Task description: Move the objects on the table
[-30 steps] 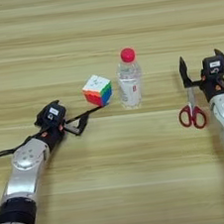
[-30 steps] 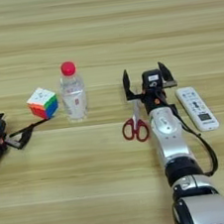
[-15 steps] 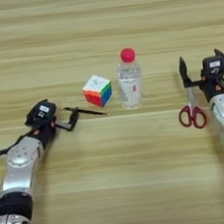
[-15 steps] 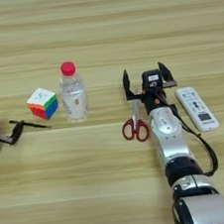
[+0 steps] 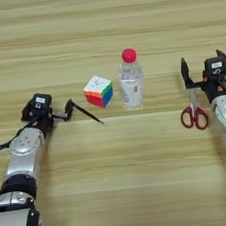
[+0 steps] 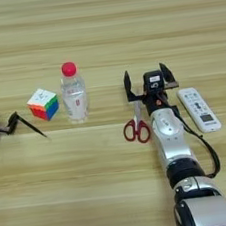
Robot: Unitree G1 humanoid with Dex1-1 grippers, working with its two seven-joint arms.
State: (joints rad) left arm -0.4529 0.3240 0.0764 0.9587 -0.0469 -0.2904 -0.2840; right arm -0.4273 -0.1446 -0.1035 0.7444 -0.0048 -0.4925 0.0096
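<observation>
Table (image 5: 122, 184): stick (image 5: 88, 113) slants toward lower right.

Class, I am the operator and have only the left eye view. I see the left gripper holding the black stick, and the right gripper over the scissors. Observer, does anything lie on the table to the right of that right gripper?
Observer: Yes. A white remote control lies on the table to the right of the right gripper.
Operator: Is the gripper touching it?
Observer: No. A strip of bare wood shows between the remote and the arm.
Operator: Anything else on that side?
Observer: A black cable loops out from the right arm, nearer the robot than the remote.
</observation>
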